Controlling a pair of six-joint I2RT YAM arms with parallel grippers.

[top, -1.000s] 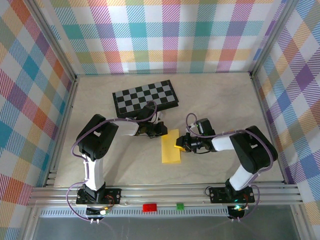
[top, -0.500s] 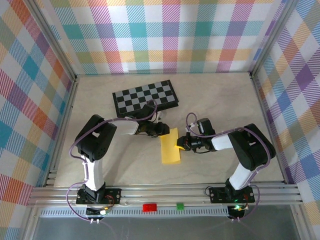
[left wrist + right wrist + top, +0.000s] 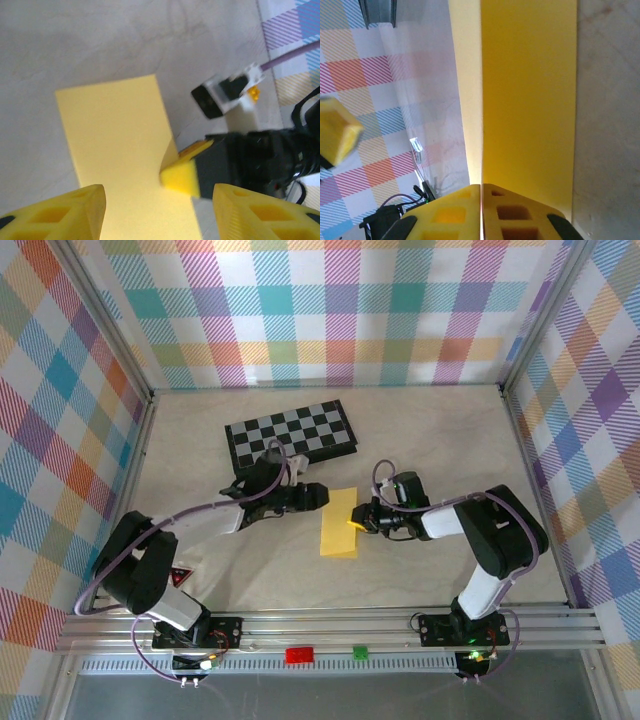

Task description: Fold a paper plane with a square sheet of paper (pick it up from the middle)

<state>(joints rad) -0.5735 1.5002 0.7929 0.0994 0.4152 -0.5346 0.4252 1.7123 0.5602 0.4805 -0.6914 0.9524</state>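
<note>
- Two pincers work at one thing: the square sheet of paper [image 3: 338, 525], which lies as a narrow yellow strip, seemingly doubled over, on the desk [image 3: 420, 430] between them, near the chessboard [image 3: 292, 432] but apart from it.
- The right pincer [image 3: 357, 523] is closed tight on the strip's right-hand long edge. Its wrist view shows the two pads pressed together with the thin paper running between them.
- The left pincer [image 3: 320, 496] stands about half open and holds nothing. Its wrist view shows both pads spread wide above the strip's far end, one to each side.
- The step in hand looks like securing the strip for the next crease. The edge lifts a little where the right pincer grips it.
- To do this well, the right grip should stay low and steady, so the layers do not slide apart.
- The left pincer should come down squarely on the paper, not the bare desk, and close gently on both layers.
- A quick pull could tear or skew so thin a sheet.
</note>
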